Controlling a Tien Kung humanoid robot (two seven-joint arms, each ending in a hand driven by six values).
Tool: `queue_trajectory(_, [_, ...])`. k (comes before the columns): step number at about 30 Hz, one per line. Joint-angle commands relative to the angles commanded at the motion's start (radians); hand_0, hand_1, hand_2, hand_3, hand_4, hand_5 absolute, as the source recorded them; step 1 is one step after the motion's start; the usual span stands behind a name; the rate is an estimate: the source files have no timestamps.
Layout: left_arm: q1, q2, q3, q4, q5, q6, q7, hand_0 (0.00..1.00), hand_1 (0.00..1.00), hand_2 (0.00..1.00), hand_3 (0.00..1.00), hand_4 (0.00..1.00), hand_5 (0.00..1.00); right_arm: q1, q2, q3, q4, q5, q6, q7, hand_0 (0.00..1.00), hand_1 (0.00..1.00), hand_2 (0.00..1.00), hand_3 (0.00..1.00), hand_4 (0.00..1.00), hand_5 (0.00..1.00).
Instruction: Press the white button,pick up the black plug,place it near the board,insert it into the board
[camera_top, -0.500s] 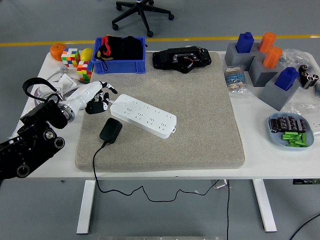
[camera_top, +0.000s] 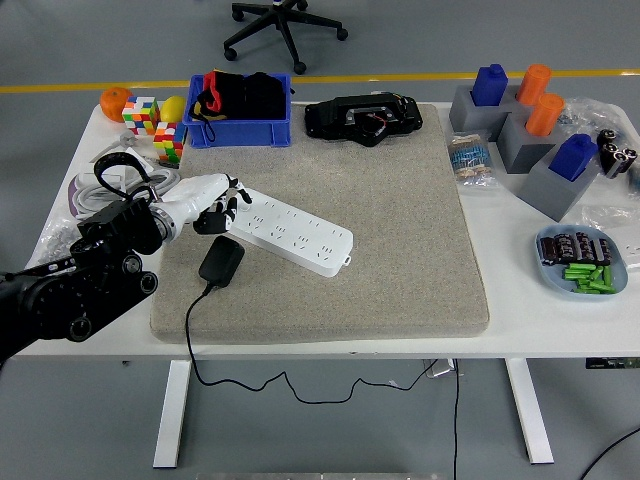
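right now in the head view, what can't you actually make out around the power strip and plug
- White button on the power strip: its left end lies under the left hand, so the button and any contact with it stay hidden.
- Socket holes: too small to count.
- Black plug: lies prongs-down or away, prongs unseen.
- Its cable: drops past the table's near edge, far end lost below.
- Right arm: outside the frame.

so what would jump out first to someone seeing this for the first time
Probably the left hand, white against its black arm, reaching in over the left end of the white power strip that lies slantwise on the grey mat. Just below it lies the black plug, its cable trailing off the table's near edge. The blue and orange blocks at the far right also catch the eye.
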Motion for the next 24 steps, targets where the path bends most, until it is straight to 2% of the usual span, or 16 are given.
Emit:
queue_trajectory(10, [-0.024, -0.029, 0.041, 0.072, 0.020, -0.005, 0.003, 0.002, 0.005, 0.114, 0.654, 0.068, 0.002, -0.001, 0.000, -0.003, -0.001, 0.001, 0.000, 0.000, 0.745, 0.717, 0.691, 0.649, 0.709, 0.409])
queue_trajectory(24, [-0.048, -0.042, 0.068, 0.090, 0.039, -0.006, 0.005, 0.002, 0.005, 0.115, 0.654, 0.072, 0.002, 0.002, -0.002, -0.004, -0.001, 0.001, 0.000, 0.000, 0.744, 0.717, 0.692, 0.649, 0.709, 0.409])
